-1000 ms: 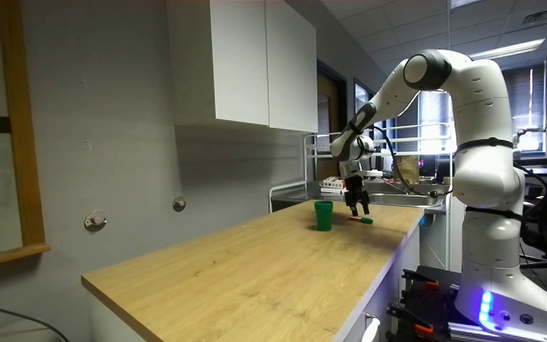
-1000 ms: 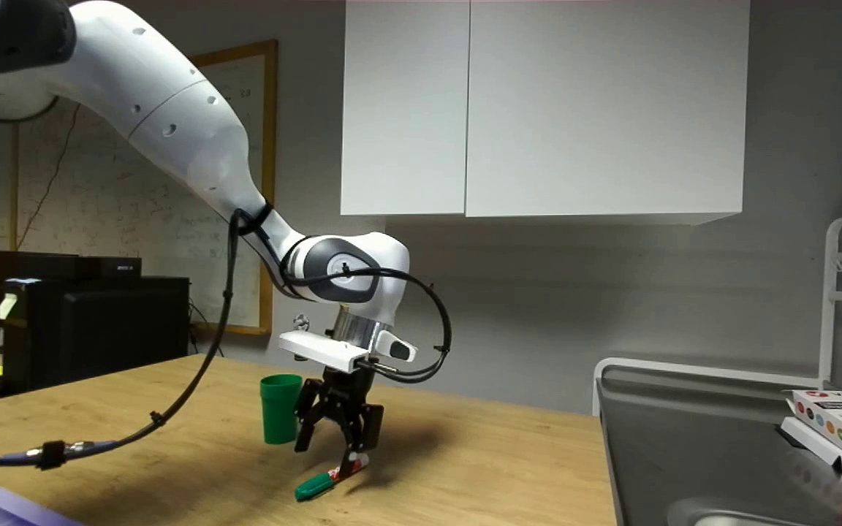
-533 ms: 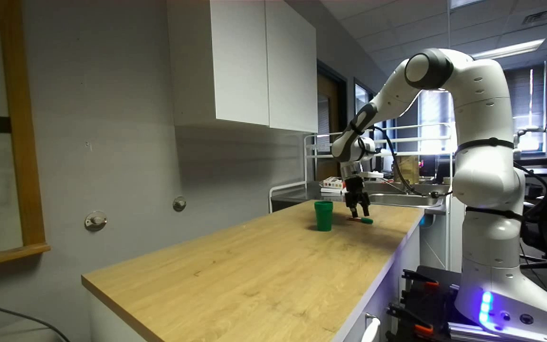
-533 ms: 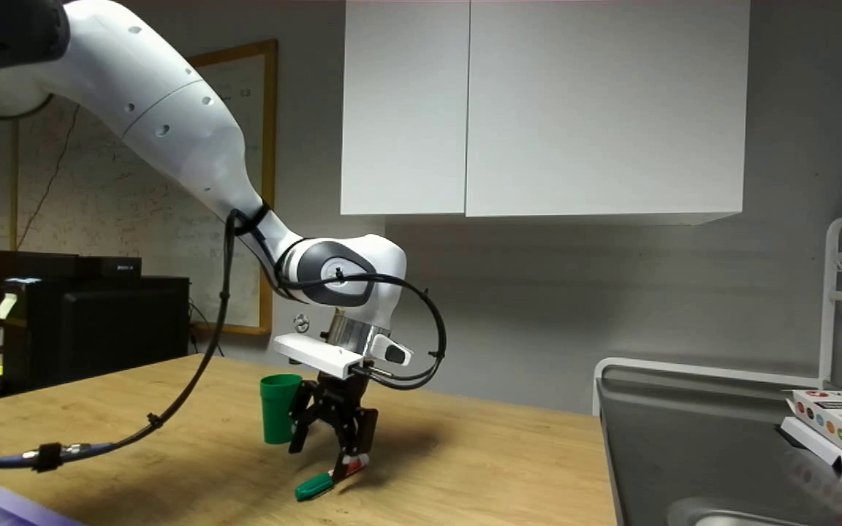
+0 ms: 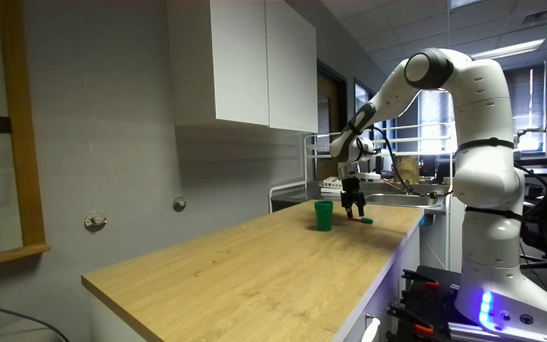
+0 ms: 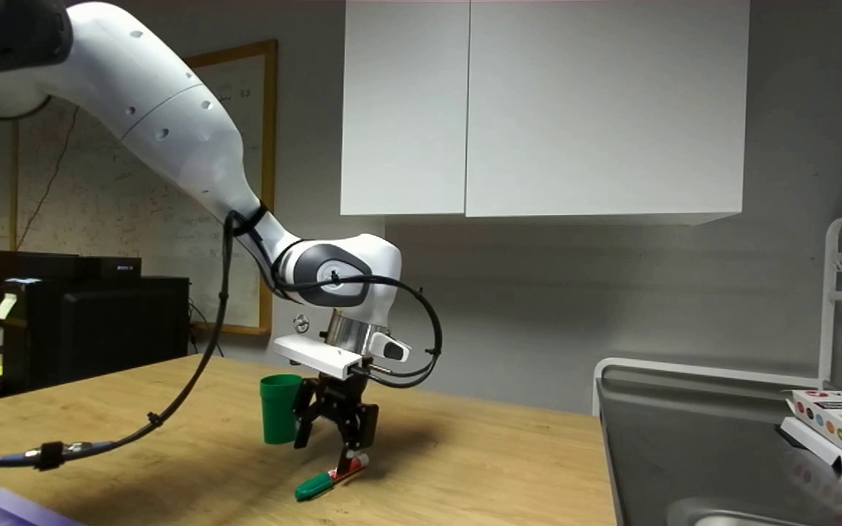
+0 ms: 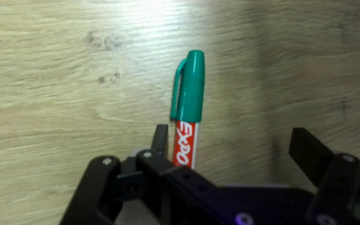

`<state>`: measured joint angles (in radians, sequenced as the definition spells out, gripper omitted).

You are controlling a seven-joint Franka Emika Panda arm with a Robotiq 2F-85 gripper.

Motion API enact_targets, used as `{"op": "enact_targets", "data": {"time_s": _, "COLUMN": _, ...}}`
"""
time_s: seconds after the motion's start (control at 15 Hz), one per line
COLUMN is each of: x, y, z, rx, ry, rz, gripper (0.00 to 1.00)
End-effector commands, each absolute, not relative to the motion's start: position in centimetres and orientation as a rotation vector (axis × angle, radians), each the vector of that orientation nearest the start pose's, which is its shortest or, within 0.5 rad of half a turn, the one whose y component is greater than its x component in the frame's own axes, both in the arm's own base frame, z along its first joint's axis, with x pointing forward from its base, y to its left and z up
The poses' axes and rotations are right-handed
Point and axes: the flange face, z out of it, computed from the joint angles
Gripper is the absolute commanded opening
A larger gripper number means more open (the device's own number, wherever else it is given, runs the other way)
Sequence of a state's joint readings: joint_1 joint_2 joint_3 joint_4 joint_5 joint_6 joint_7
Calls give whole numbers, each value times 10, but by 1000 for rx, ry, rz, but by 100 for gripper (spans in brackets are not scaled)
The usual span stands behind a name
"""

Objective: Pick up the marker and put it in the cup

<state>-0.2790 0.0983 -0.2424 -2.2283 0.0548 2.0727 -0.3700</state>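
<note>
I have the gripper [image 7: 230, 137] spread wide, gripping nothing, astride the marker [image 7: 191, 107] mid-frame in wrist view, presumably to close across it.

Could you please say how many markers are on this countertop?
1: a slim, green-capped, red-labelled marker, lying near the open jaws; any inside the green cylindrical cup could be hidden.

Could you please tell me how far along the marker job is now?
Not done yet: the jaws are down at the marker, standing open with it between them in the wrist view, close beside one. In hand: apparently lining up the grasp; the marker lies ungripped on the wood-grain counter. Left: close on it, lift it and put it into the green cup, which stands upright nearby.
</note>
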Motion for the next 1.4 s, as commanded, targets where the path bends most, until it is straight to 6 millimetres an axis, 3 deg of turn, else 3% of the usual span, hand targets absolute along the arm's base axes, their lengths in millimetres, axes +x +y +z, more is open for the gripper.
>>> {"op": "enact_targets", "data": {"time_s": 0.0, "x": 444, "y": -245, "z": 306, "rx": -2974, "ry": 302, "rz": 250, "gripper": 100}}
{"op": "enact_targets", "data": {"time_s": 0.47, "x": 436, "y": -243, "z": 295, "rx": -2978, "ry": 314, "rz": 240, "gripper": 100}}
{"op": "enact_targets", "data": {"time_s": 0.53, "x": 434, "y": -244, "z": 294, "rx": -2981, "ry": 313, "rz": 240, "gripper": 75}}
{"op": "enact_targets", "data": {"time_s": 0.67, "x": 434, "y": -244, "z": 294, "rx": -2986, "ry": 310, "rz": 235, "gripper": 68}}
{"op": "enact_targets", "data": {"time_s": 1.2, "x": 436, "y": -242, "z": 305, "rx": -2997, "ry": 303, "rz": 213, "gripper": 7}}
{"op": "enact_targets", "data": {"time_s": 1.33, "x": 437, "y": -240, "z": 313, "rx": -3003, "ry": 307, "rz": 200, "gripper": 10}}
